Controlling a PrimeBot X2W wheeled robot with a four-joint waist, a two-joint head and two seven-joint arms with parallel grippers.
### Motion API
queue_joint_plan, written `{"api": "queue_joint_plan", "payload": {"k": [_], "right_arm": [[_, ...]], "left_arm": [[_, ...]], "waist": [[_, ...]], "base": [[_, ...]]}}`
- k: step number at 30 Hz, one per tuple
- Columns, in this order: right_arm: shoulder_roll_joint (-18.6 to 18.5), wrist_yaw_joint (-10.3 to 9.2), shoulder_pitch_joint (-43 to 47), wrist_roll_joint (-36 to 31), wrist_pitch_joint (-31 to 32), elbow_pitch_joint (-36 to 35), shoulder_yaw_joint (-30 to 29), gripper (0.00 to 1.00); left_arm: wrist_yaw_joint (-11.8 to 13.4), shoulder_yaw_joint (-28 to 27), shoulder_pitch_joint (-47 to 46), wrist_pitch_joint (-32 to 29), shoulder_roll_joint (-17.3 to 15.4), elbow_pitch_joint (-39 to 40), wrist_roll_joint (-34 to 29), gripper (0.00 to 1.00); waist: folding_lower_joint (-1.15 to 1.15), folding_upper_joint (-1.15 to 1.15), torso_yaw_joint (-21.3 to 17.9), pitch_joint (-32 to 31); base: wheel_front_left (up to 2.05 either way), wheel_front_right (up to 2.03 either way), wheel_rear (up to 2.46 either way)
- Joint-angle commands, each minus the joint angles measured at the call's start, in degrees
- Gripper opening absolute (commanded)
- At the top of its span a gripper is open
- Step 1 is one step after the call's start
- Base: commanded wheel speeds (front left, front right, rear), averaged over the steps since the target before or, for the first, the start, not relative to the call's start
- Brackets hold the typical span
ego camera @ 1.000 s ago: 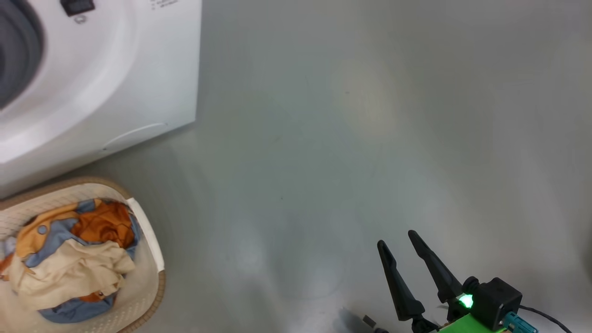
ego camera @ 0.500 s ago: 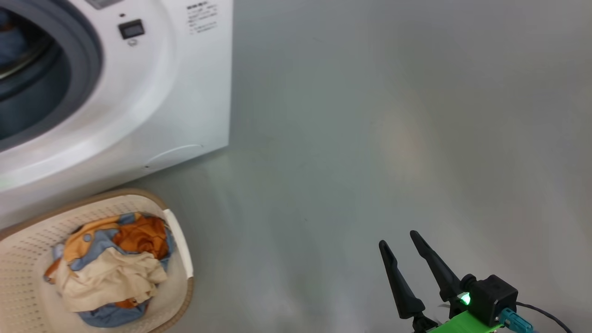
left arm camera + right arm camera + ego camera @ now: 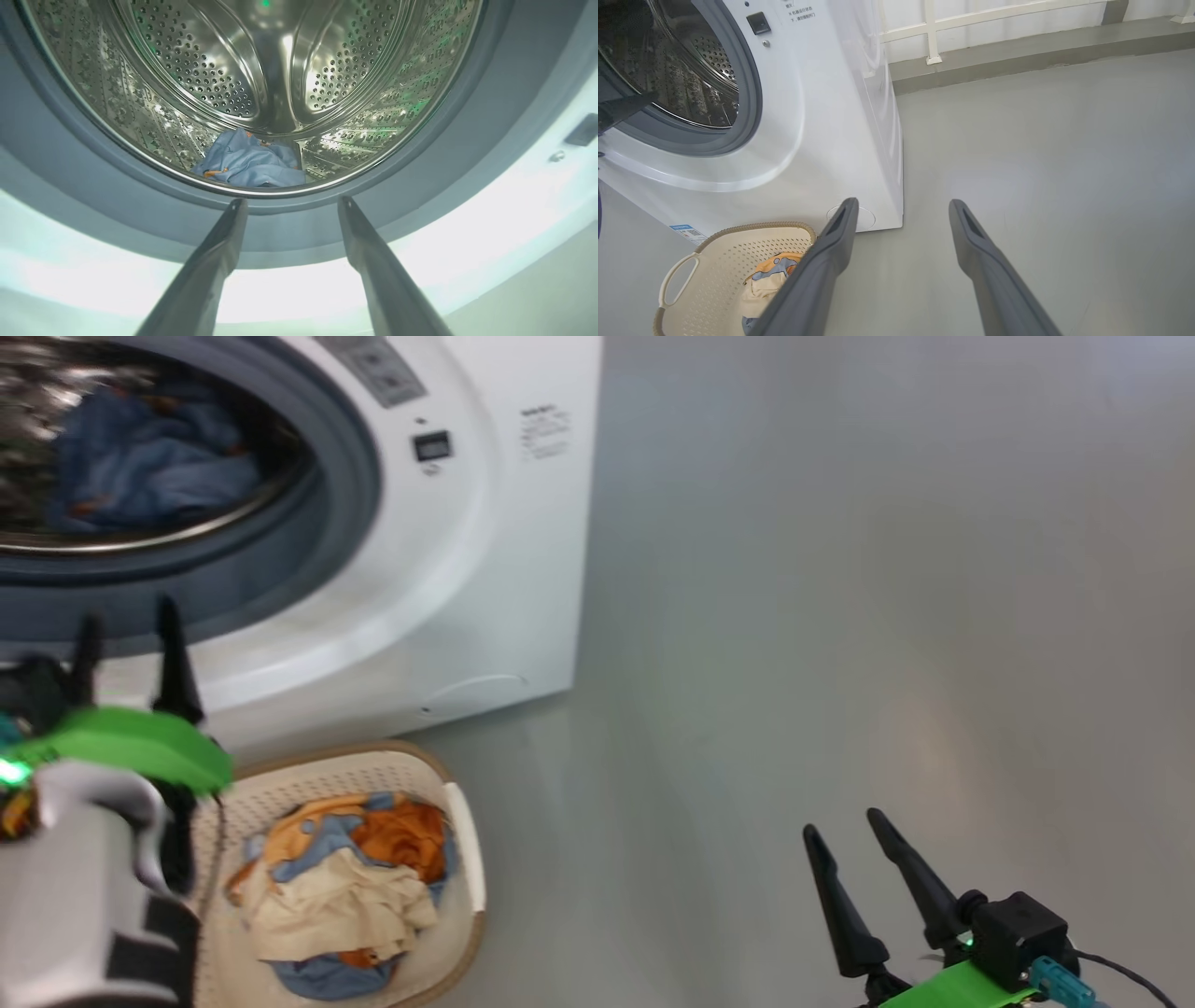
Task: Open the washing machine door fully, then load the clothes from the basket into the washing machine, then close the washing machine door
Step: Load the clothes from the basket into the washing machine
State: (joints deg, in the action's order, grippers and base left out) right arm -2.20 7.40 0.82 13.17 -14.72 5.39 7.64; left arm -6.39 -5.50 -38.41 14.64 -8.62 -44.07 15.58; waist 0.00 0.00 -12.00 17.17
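Head view: the basket (image 3: 366,753) of clothes (image 3: 345,887) sits just before the washing machine (image 3: 504,569), likely for short transfers; left wrist view — left end effector (image 3: 289,201) wide, empty, facing a blue garment (image 3: 254,163) in the drum (image 3: 187,70); right wrist view — right end effector (image 3: 901,203) wide, empty.

white washing machine (image 3: 509,579), cream basket (image 3: 347,775)

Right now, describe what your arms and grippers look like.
Left gripper: two long, tapering dark fingers on a bright green mount, behind it a pale grey forearm. Right gripper: same dark fingers and green mount, plus a black block with a teal connector and thin black cable.
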Motion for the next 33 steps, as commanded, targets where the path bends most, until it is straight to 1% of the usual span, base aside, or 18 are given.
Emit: {"api": "queue_joint_plan", "payload": {"k": [1,4,7,11,14,19,24,30,33], "right_arm": [[-0.7,0.09,-0.4,-0.6,-0.3,-0.9,0.6,1.0],[-0.7,0.09,0.2,-1.2,-0.3,-0.4,-0.3,1.0],[-0.7,0.09,0.8,-1.8,-0.3,-0.2,-1.1,1.0],[-0.7,0.09,1.3,-2.1,-0.3,-0.1,-1.9,1.0],[-0.7,0.09,1.8,-2.3,-0.3,0.0,-2.1,1.0],[-0.7,0.09,2.8,-2.8,-0.3,0.3,-2.7,1.0],[-0.7,0.09,4.3,-3.3,-0.3,0.3,-3.9,1.0],[-1.4,0.09,5.1,-3.7,-0.3,0.5,-3.9,1.0],[-1.5,0.09,4.9,-3.7,-0.3,0.8,-3.8,1.0]], "left_arm": [[-0.2,-1.0,2.6,0.4,-1.2,2.8,0.4,1.0],[-0.4,-0.4,7.7,0.4,0.8,6.3,0.2,1.0],[-0.7,1.5,12.7,0.4,2.6,9.7,0.3,1.0],[-1.0,5.1,19.2,0.4,3.8,13.7,0.9,1.0],[-1.0,6.3,23.5,0.4,4.3,17.7,1.4,1.0],[0.9,7.0,29.8,0.4,4.9,23.8,1.8,1.0],[3.0,8.5,35.6,0.3,5.2,28.0,1.4,1.0],[5.1,8.0,40.6,0.3,5.2,32.1,0.3,1.0],[5.7,7.2,42.9,0.3,5.3,34.0,0.5,1.0]], "waist": [[0.0,0.0,5.5,-5.5],[0.0,0.0,7.9,-7.9],[0.0,0.0,10.0,-9.8],[0.0,0.0,12.0,-12.1],[0.0,0.0,13.1,-13.4],[0.0,0.0,14.8,-15.4],[0.0,0.0,16.5,-17.8],[0.0,0.0,17.1,-19.3],[0.0,0.0,17.0,-20.0]], "base": [[0.0,0.0,0.0],[0.0,0.0,0.0],[0.0,0.0,0.0],[0.0,0.0,0.0],[0.0,0.0,0.0],[0.0,0.0,0.0],[0.0,0.0,0.0],[0.0,0.0,0.0],[0.0,0.0,0.0]]}}
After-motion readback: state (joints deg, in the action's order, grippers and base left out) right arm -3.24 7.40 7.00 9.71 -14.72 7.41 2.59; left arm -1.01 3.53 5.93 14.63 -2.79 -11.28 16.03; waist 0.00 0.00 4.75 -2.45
